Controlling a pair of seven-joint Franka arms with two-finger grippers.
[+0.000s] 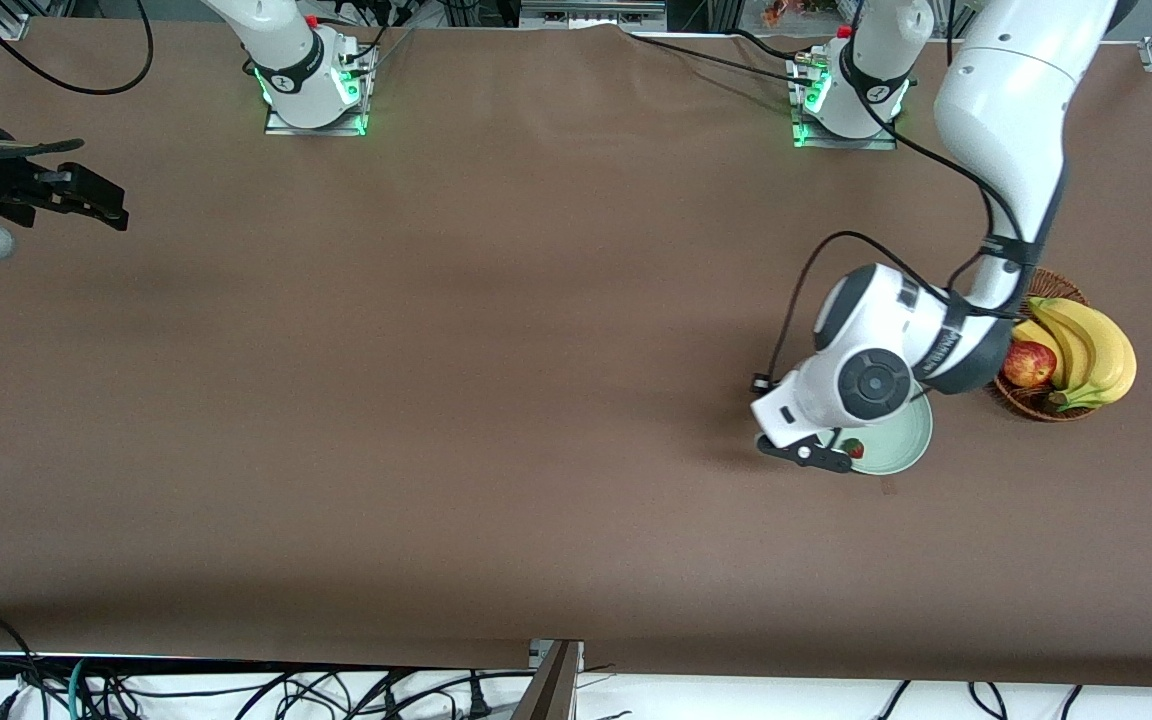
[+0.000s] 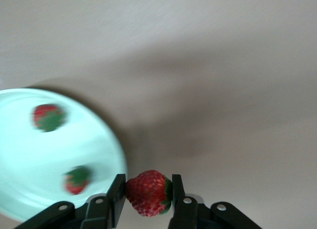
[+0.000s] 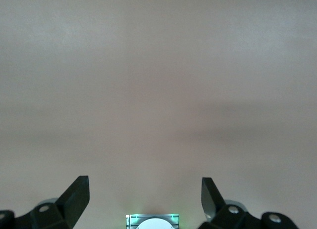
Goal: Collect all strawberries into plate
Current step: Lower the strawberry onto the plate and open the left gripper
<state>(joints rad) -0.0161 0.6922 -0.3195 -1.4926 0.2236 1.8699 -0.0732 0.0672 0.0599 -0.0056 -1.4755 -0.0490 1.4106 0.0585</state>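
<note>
My left gripper (image 2: pixel 147 182) is shut on a red strawberry (image 2: pixel 148 193) with a green top and holds it just beside the rim of the pale mint-green plate (image 2: pixel 29 155). Two more strawberries lie on the plate, one (image 2: pixel 48 116) near its middle and one (image 2: pixel 77 179) close to the gripper. In the front view the left gripper (image 1: pixel 826 455) hangs over the plate's (image 1: pixel 901 440) edge, and one strawberry (image 1: pixel 852 448) shows there. My right gripper (image 1: pixel 96 200) waits open and empty over the right arm's end of the table, and its wrist view (image 3: pixel 144 182) shows bare table and an arm's base at the bottom edge.
A brown wicker basket (image 1: pixel 1046 405) with bananas (image 1: pixel 1086 350) and a red apple (image 1: pixel 1028 363) stands beside the plate, toward the left arm's end of the table. The left arm's forearm passes over the basket and plate.
</note>
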